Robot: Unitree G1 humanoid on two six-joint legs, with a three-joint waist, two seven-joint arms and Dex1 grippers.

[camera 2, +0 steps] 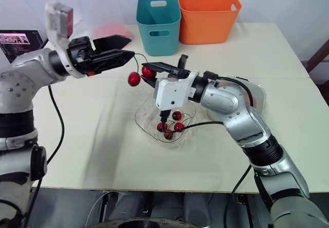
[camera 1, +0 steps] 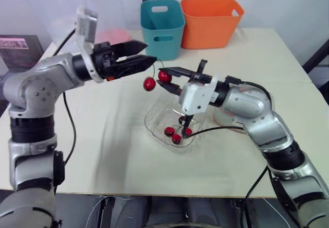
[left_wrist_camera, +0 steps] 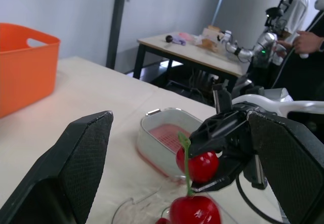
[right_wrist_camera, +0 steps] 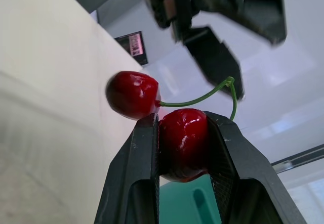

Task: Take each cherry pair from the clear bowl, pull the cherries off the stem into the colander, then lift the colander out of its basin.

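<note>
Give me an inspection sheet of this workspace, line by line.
Surface: beige table.
Job's things: clear bowl holds loose cherries; one cherry pair is in the air above it; pink colander sits in its basin.
Clutter: teal bin and orange bin at the far edge.
Grippers: right gripper shut on one cherry of the pair; left gripper open by the stem.
Cables: black cable reaches over the bowl's rim; another hangs from the left arm.
Surroundings: a person by a second table.
</note>
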